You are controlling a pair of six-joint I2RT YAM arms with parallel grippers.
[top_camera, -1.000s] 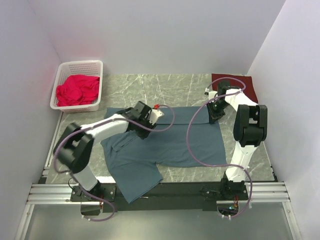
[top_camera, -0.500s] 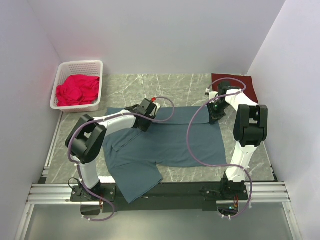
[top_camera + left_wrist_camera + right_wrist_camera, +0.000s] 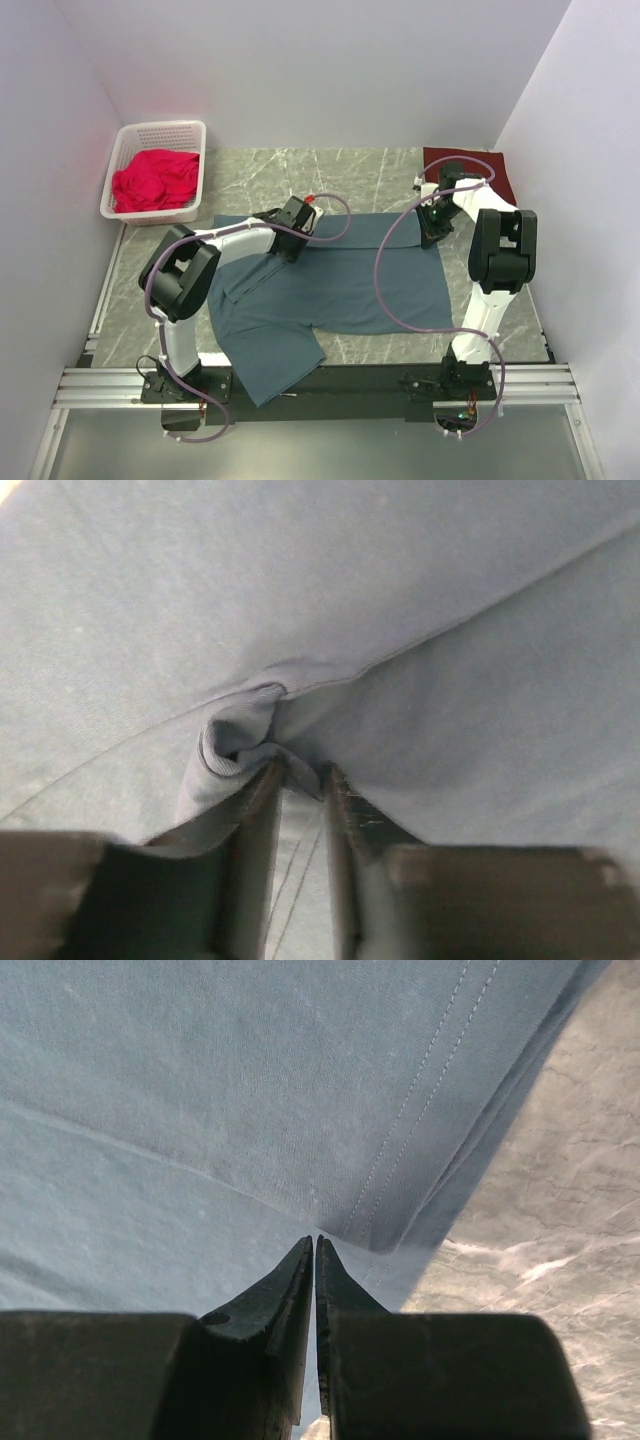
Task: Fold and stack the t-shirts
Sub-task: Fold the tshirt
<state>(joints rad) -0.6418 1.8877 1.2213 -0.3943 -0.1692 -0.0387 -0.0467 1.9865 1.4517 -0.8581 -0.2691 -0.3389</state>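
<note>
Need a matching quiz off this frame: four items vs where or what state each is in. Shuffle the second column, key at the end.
Items
1. blue-grey t-shirt
2. maroon t-shirt
3. white basket
4. left gripper

Place or state
A. far left corner, red cloth inside
B. closed on a bunched fold of cloth
C. spread out, centre of the scene
D. far right corner, lying flat

Pairs: 1-C, 2-D, 3-A, 4-B

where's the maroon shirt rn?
Top view: the maroon t-shirt lies in the far right corner of the table, partly behind the right arm, just beyond the spread blue-grey t-shirt.
</note>
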